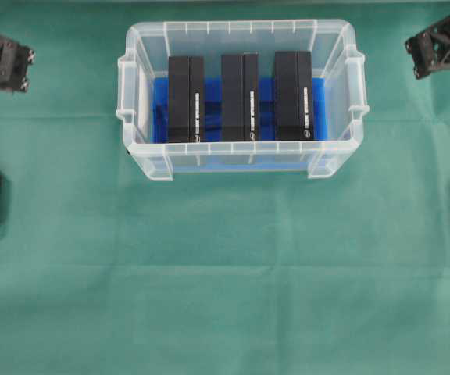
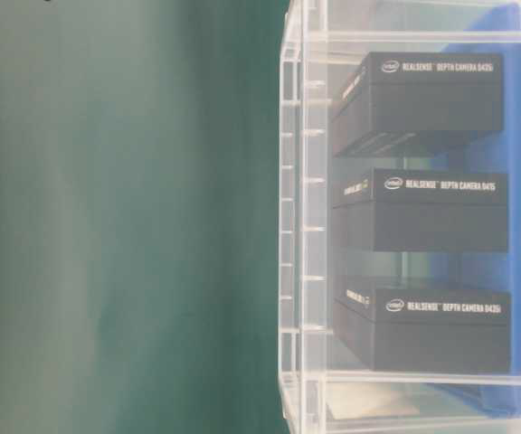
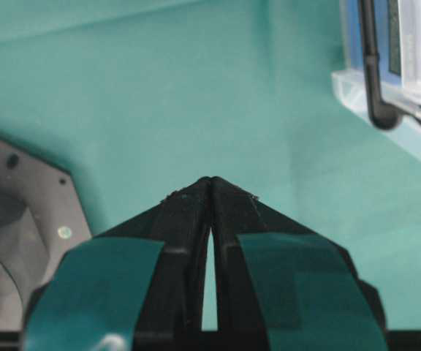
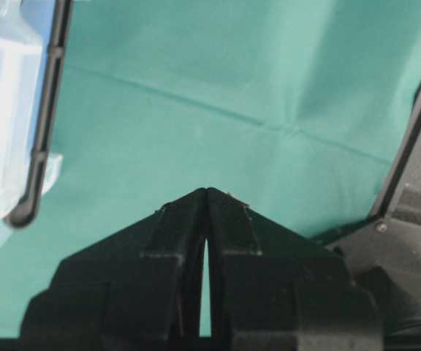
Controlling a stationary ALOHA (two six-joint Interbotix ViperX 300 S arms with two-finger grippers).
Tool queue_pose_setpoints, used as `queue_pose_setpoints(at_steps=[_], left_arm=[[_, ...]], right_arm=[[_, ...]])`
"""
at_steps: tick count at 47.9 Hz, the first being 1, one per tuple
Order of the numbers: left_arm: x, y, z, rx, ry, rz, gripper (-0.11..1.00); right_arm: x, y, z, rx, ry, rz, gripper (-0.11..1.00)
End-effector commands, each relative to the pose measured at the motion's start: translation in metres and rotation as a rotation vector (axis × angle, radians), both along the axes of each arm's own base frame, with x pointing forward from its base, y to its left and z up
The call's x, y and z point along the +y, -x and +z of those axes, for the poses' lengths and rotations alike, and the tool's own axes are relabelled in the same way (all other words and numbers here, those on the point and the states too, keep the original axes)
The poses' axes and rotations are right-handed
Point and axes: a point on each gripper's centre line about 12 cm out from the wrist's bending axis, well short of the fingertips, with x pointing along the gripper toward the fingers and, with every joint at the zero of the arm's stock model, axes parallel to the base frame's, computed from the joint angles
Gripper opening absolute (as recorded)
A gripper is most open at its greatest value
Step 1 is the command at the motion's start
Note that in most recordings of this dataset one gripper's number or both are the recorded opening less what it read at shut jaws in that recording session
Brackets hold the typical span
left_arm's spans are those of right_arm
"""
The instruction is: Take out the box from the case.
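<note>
From overhead I see the case (image 1: pixel 241 160) sitting on the green cloth (image 1: pixel 225 297) toward the far middle of the table, its clear ribbed rim all the way round and a blue sheet (image 1: pixel 212 109) showing on its floor. Inside it three black boxes stand side by side in a row: the left box (image 1: pixel 186 98), the middle box (image 1: pixel 240 97) and the right box (image 1: pixel 294 95), each apart from its neighbour with blue between them. In the table-level view I can read white lettering on their faces through the clear wall.

My left gripper (image 3: pixel 210 181) is off at the far left edge, well apart from the case, with its two fingers pressed together at the tips and nothing between them. My right gripper (image 4: pixel 207 190) is at the far right edge, also well clear, its tips meeting and empty too. Each wrist camera catches only a corner of the case at the frame edge, blurred, so I would not swear which part of it that is.
</note>
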Motion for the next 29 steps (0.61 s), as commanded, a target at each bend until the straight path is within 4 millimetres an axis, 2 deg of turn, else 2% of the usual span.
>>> queue_pose_setpoints(at_steps=[1, 20, 23, 29], left_arm=[[0.006, -0.002, 0.010, -0.025, -0.017, 0.017, 0.01], [0.006, -0.001, 0.009, -0.031, -0.006, 0.028, 0.04], [0.006, -0.001, 0.009, -0.031, -0.006, 0.026, 0.08], [0.006, 0.000, 0.008, -0.028, -0.006, 0.026, 0.30]], right_arm=[[-0.003, -0.001, 0.009, -0.028, 0.016, -0.010, 0.00], [-0.006, -0.005, 0.004, -0.056, 0.037, 0.001, 0.00], [-0.006, -0.004, 0.001, -0.048, 0.032, -0.002, 0.00], [-0.004, -0.001, -0.006, -0.032, 0.023, -0.003, 0.00]])
